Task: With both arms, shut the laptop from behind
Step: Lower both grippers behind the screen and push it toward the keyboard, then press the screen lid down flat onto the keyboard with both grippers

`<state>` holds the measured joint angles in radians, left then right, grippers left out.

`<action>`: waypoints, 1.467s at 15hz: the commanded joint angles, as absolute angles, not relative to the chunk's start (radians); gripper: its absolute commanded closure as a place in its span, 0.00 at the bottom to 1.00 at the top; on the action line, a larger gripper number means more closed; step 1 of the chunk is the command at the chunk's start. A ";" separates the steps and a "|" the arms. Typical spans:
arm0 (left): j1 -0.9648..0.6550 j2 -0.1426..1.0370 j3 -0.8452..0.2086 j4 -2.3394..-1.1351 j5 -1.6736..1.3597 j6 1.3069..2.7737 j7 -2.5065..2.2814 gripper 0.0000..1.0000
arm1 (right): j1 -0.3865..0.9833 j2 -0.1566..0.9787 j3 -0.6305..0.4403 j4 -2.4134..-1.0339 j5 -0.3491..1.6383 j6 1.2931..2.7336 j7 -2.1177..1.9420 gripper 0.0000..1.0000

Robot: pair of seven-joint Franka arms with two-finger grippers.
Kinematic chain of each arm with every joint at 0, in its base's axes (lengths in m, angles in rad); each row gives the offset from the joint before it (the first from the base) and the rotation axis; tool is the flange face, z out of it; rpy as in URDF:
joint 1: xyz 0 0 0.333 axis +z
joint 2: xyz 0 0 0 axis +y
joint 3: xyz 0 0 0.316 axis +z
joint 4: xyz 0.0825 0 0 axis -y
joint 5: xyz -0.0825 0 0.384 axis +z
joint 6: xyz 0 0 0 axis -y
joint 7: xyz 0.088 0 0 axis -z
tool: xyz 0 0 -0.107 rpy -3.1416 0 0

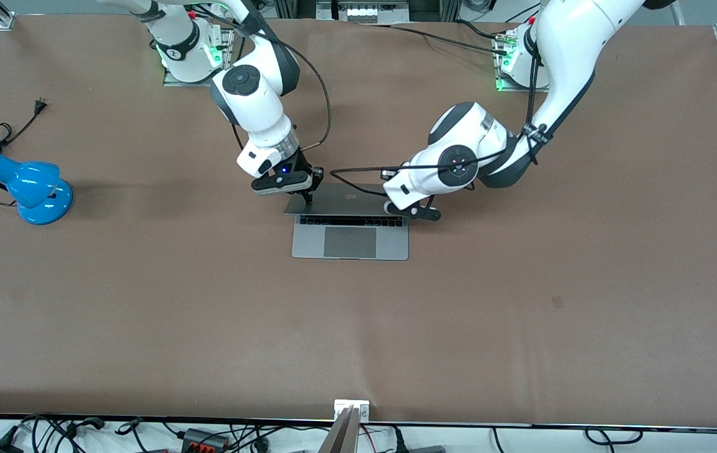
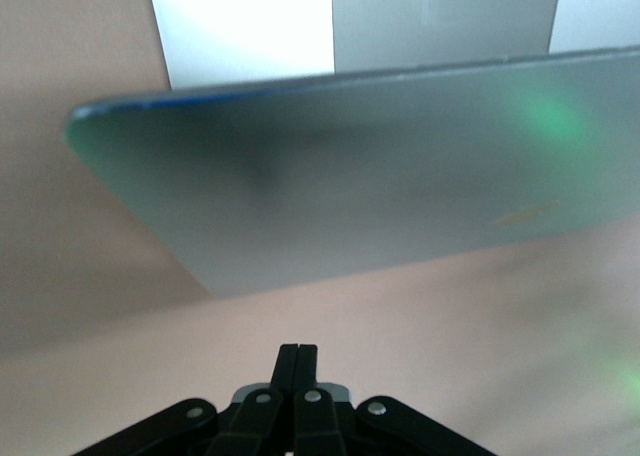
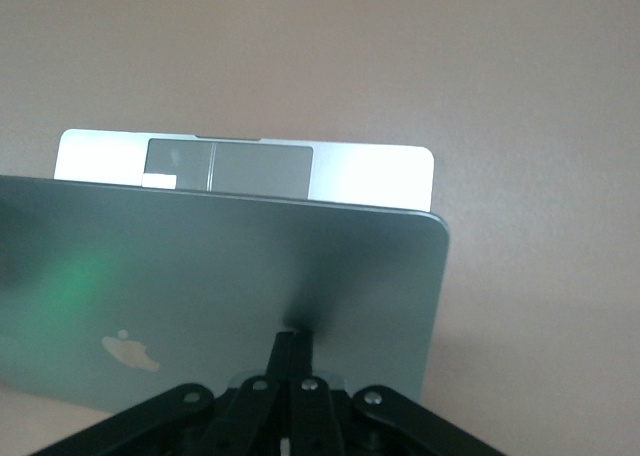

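Note:
The grey laptop [image 1: 350,242] sits mid-table, its lid [image 1: 345,200] tilted partway down over the black keyboard. My right gripper [image 1: 308,196] is shut, with its tips against the back of the lid near the corner at the right arm's end. In the right wrist view the shut gripper [image 3: 298,338] touches the lid [image 3: 220,276] beside the apple logo [image 3: 130,351]. My left gripper [image 1: 424,212] is shut and low beside the lid's edge at the left arm's end. In the left wrist view it [image 2: 298,351] sits a short way from the lid's back [image 2: 380,186], over bare table.
A blue desk lamp [image 1: 24,185] with a black cord and plug [image 1: 37,106] lies at the right arm's end of the brown table [image 1: 522,302]. A metal bracket [image 1: 350,409] sits at the table edge nearest the front camera.

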<state>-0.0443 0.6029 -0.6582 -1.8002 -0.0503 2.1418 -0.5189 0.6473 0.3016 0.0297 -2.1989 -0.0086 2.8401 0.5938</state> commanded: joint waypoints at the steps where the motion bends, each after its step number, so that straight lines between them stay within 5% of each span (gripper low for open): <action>1: -0.055 0.663 -0.657 -1.726 0.003 2.134 -0.551 1.00 | 0.624 0.339 0.031 -2.168 -0.032 2.882 0.575 1.00; 22: -0.098 0.729 -0.588 -1.689 0.060 2.249 -0.540 1.00 | 0.623 0.460 0.026 -2.138 -0.032 3.022 0.543 1.00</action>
